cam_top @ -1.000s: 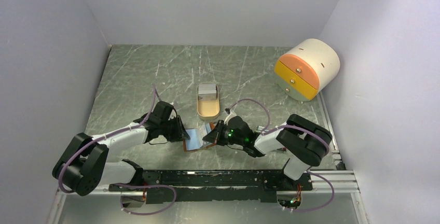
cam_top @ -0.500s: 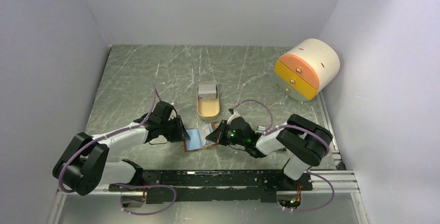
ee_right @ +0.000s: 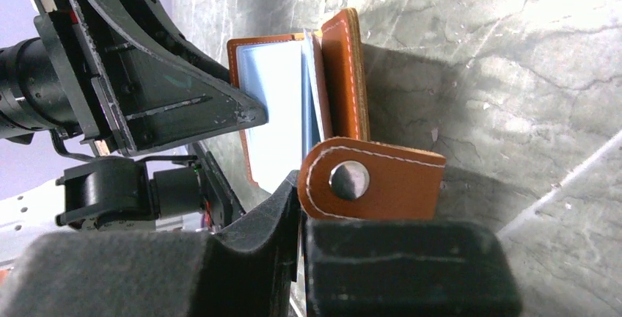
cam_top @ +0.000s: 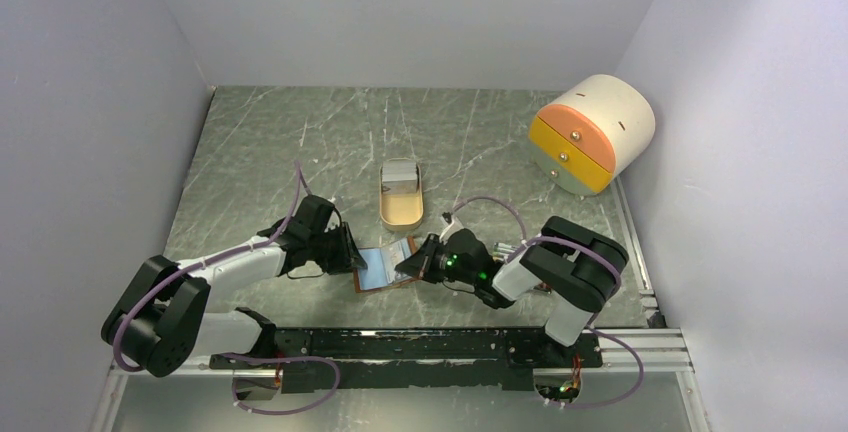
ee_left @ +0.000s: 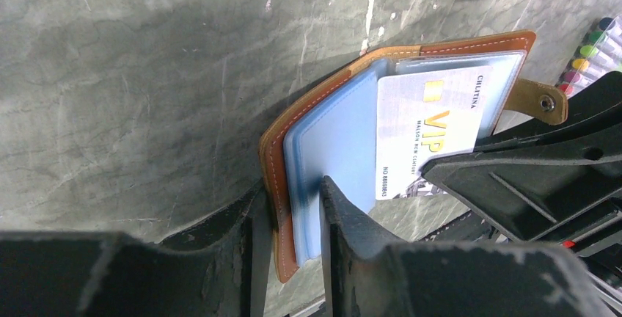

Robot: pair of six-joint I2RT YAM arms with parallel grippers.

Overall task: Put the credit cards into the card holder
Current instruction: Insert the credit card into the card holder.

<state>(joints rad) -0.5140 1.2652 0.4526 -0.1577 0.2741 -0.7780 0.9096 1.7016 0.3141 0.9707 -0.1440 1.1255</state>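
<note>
The card holder (ee_left: 334, 75) is a brown leather wallet standing open on the table, with blue plastic sleeves (ee_left: 341, 137) inside. My left gripper (ee_left: 292, 210) is part open around its near edge, with the leather cover and the sleeves between the fingers. A white credit card (ee_left: 429, 122) marked VIP lies partway in a sleeve. My right gripper (ee_right: 302, 218) is shut on the card's outer edge, and its black body (ee_left: 528, 177) fills the right of the left wrist view. The holder's snap strap (ee_right: 370, 180) hangs just over the right finger. From above, the holder (cam_top: 385, 265) sits between both grippers.
A beige oblong box (cam_top: 400, 195) with pale things in it stands just behind the holder. A round cream cabinet with orange and yellow drawers (cam_top: 590, 132) is at the back right. Coloured pens (ee_left: 590, 56) lie right of the holder. Walls close in three sides.
The right arm's elbow has swung in, and the holder's right side with the card has tilted a little. The left arm has held still.
</note>
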